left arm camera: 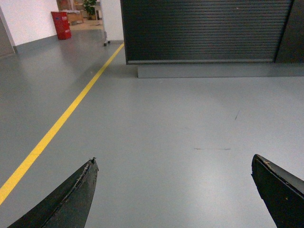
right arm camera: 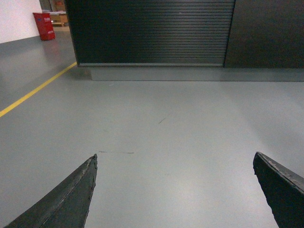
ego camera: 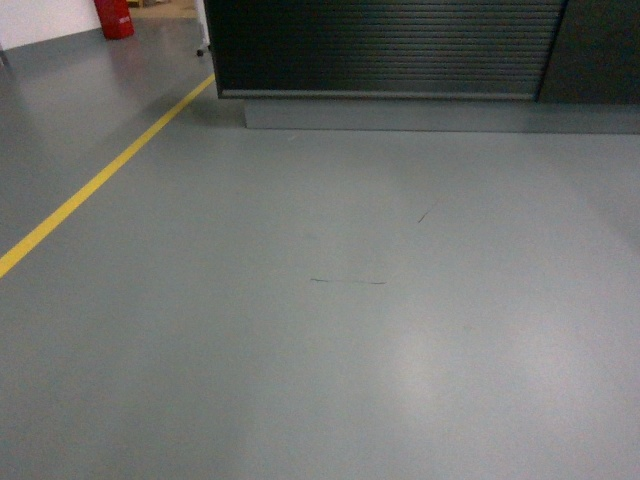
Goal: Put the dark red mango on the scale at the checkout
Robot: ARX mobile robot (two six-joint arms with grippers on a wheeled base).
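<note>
From the head camera, the checkout (ego camera: pixel 385 50) stands across a stretch of grey floor (ego camera: pixel 330 330), its dark ribbed front sitting on a grey plinth (ego camera: pixel 430 115). Its top is cut off by the upper edge, so whatever rests on that bench cannot be seen. A yellow line (ego camera: pixel 95 185) runs slantwise over the floor at left, and a red object (ego camera: pixel 115 17) is partly cropped in the far corner. Neither arm shows here.

The left wrist camera looks the same way: the left tool (left arm camera: pixel 175 190) has its two dark fingers (left arm camera: pixel 71 197) spread wide apart at the bottom corners, with only bare floor between them. Both fingers are cut off by the frame. The ribbed front fills the top, again without its upper surface.

The right wrist camera shows the right tool (right arm camera: pixel 178 192) likewise spread wide, nothing between its fingers (right arm camera: pixel 69 197). A plain dark panel (right arm camera: pixel 266 33) adjoins the ribbed section at right.

The dark red mango and the scale appear in none of the three views.
</note>
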